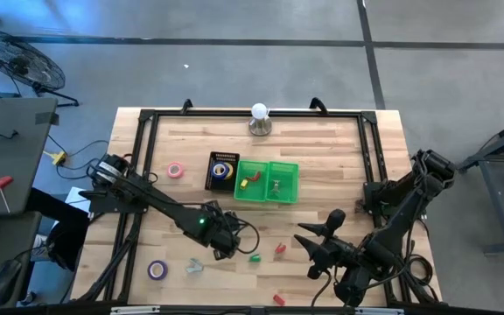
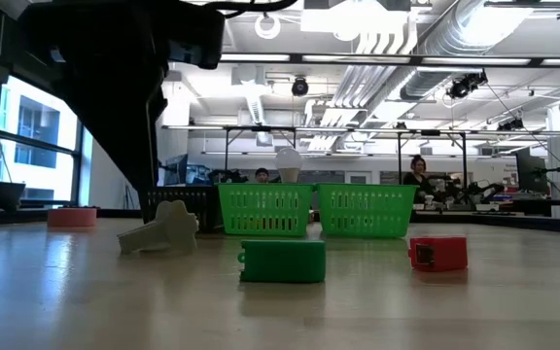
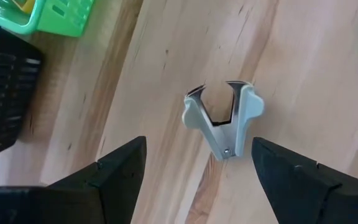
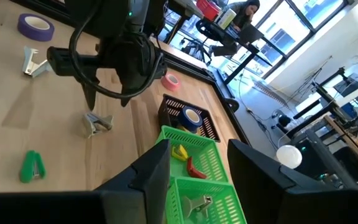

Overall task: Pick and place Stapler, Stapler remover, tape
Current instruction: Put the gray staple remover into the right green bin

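Staple remover (image 3: 224,118), grey, lies on bare wood right under the left gripper (image 3: 194,165), whose fingers stand spread and empty either side of it. Some sorting looks done: the green baskets (image 1: 285,164) hold a few small pieces, and the black tray (image 1: 211,171) holds a blue tape roll (image 1: 223,170). Left out are the pink roll (image 1: 175,170), purple roll (image 1: 157,269), green stapler (image 2: 282,261) and red stapler (image 2: 438,253). The right gripper (image 4: 194,171) waits released at the near right. No readable writing shows.

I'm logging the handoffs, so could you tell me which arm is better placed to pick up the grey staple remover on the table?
Left. The left gripper hovers open directly over the staple remover, fingers either side; the right gripper waits farther off.
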Controlling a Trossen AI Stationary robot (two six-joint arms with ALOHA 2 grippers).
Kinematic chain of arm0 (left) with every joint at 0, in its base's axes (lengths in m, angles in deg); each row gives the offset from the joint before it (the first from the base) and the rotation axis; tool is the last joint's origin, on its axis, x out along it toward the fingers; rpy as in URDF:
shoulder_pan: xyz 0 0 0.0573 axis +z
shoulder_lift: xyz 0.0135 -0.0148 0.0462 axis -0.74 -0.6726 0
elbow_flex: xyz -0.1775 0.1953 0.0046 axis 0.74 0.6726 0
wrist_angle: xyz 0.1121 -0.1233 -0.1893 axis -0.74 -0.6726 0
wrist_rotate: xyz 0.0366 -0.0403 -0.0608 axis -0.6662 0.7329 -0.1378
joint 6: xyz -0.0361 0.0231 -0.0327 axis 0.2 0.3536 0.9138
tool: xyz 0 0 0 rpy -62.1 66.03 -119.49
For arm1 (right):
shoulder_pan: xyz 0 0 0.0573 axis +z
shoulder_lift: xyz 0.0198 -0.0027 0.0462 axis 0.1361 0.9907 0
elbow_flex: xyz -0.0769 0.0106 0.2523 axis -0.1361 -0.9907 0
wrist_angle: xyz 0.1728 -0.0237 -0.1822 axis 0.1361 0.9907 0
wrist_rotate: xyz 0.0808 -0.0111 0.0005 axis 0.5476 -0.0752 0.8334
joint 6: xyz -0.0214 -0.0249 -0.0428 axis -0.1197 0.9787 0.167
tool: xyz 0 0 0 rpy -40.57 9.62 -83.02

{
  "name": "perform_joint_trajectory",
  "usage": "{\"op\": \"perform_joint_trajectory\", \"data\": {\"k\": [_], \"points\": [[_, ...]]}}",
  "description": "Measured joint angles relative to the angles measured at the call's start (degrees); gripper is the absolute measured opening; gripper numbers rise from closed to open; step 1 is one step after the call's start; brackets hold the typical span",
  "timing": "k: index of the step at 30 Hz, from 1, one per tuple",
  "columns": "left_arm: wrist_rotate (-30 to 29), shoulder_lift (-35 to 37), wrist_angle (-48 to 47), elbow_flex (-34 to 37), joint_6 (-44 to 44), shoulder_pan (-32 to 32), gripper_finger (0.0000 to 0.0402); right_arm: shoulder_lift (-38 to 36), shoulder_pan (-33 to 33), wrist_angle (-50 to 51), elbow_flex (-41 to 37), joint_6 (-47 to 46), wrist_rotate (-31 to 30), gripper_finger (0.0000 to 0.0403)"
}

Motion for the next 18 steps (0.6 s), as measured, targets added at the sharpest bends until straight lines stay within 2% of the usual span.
{"op": "perform_joint_trajectory", "data": {"k": [18], "points": [[2.35,0.00,10.22,4.95,0.97,0.02,0.0285,0.00,0.00,0.02,0.00,-1.08,1.22,0.0153]]}}
